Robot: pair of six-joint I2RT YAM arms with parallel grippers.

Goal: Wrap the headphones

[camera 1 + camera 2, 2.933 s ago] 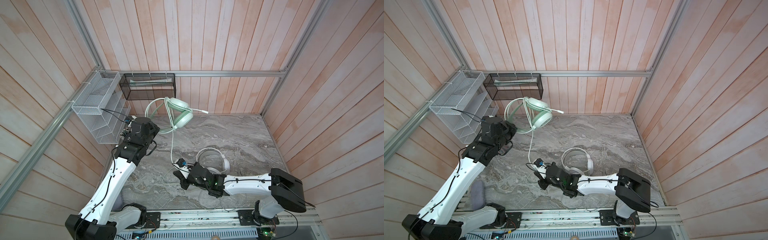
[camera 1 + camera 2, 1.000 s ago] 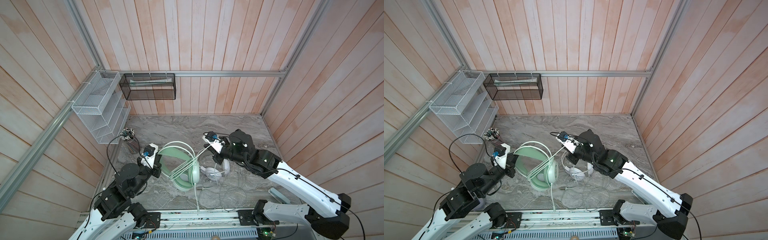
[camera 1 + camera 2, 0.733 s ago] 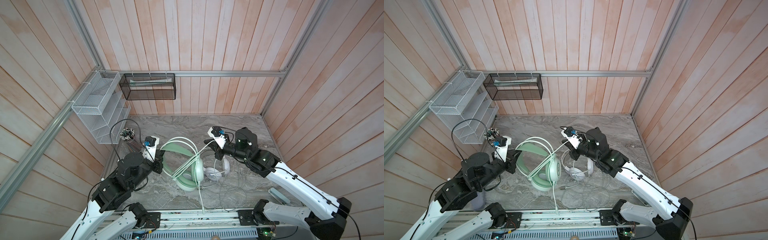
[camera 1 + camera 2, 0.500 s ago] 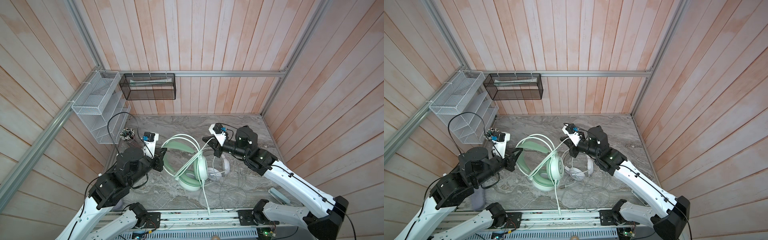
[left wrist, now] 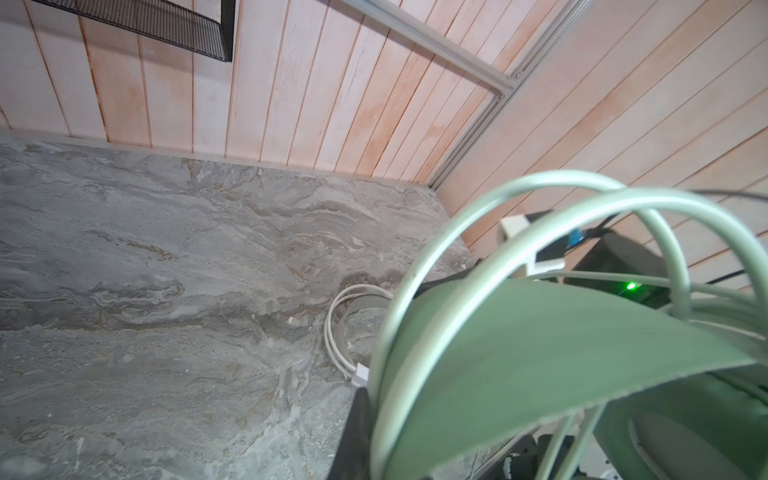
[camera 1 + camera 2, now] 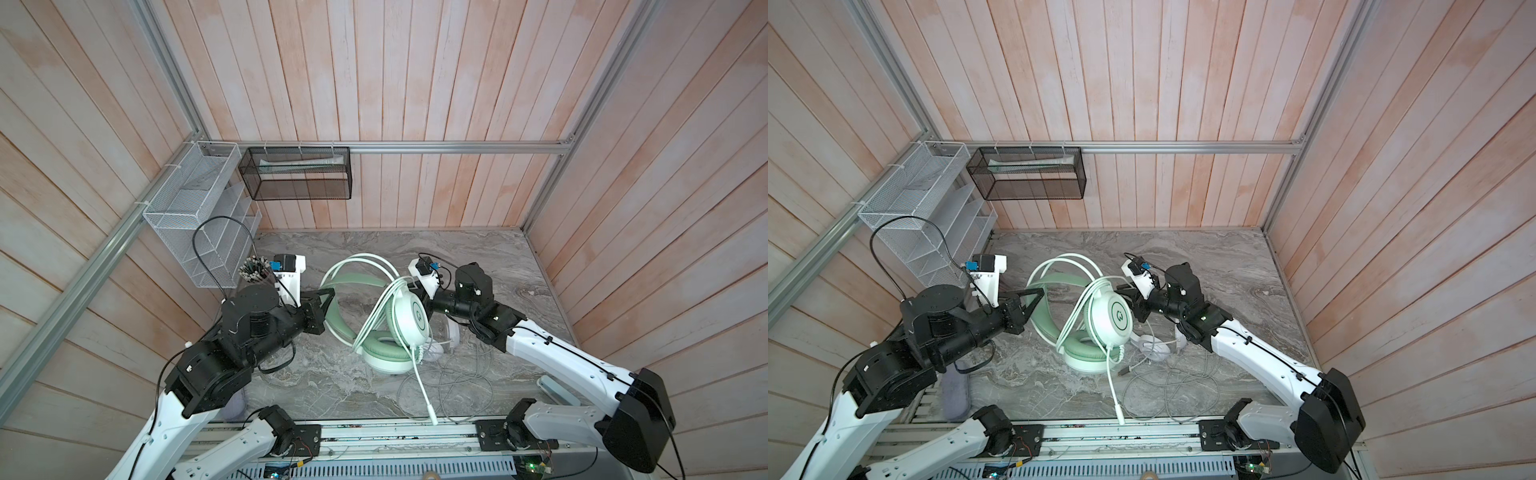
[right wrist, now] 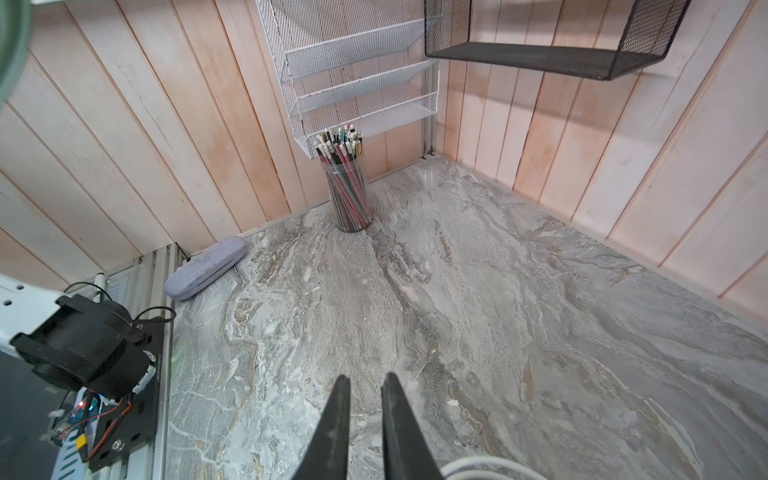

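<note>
The mint green headphones hang above the marble floor. My left gripper is shut on their green headband. Their pale cable runs in loops over the band and an earcup, and their microphone points to the front rail. My right gripper stands just behind the upright earcup with its jaws slightly open and nothing between them. The white headphones lie under my right arm, mostly hidden, and their grey cable sprawls in loops in front.
A cup of pencils stands in the back left corner under a white wire rack. A black mesh basket hangs on the back wall. A grey case lies by the left front edge.
My left gripper has carried the mint headphones up and toward the back. My right gripper's jaws have parted a little, and the cable that ran taut to it now drapes over the earcup.
</note>
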